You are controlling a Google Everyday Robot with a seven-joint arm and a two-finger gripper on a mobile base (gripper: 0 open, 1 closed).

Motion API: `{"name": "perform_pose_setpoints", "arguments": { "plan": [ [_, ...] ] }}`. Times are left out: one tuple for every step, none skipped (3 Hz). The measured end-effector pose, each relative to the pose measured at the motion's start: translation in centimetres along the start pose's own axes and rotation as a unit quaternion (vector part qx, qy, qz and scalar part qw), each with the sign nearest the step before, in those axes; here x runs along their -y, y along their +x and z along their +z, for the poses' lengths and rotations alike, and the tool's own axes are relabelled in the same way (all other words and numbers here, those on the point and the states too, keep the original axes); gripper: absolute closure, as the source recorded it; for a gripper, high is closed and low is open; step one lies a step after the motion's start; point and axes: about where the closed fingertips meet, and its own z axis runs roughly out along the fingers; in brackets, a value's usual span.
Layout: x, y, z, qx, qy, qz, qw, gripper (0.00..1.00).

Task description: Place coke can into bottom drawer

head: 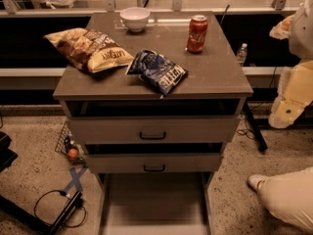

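Observation:
The coke can stands upright on the cabinet top, toward the back right, red with a silver top. The bottom drawer is pulled out at the foot of the cabinet, and its pale floor looks bare. My arm hangs at the right edge of the view, off to the side of the cabinet. My gripper shows only partly there, level with the can and well to its right. It holds nothing that I can see.
A white bowl sits at the back of the top. A tan chip bag and a blue chip bag lie in front. The two upper drawers are slightly ajar. A person's leg is at lower right, and cables at lower left.

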Motion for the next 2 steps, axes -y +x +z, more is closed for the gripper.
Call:
{"name": "perform_pose_setpoints", "arguments": {
  "plan": [
    [0.0,0.0,0.0,0.0,0.0,0.0,1.0,0.0],
    [1.1,-0.6,-0.1,0.015,0.023,0.006,0.9996,0.0]
  ]
}}
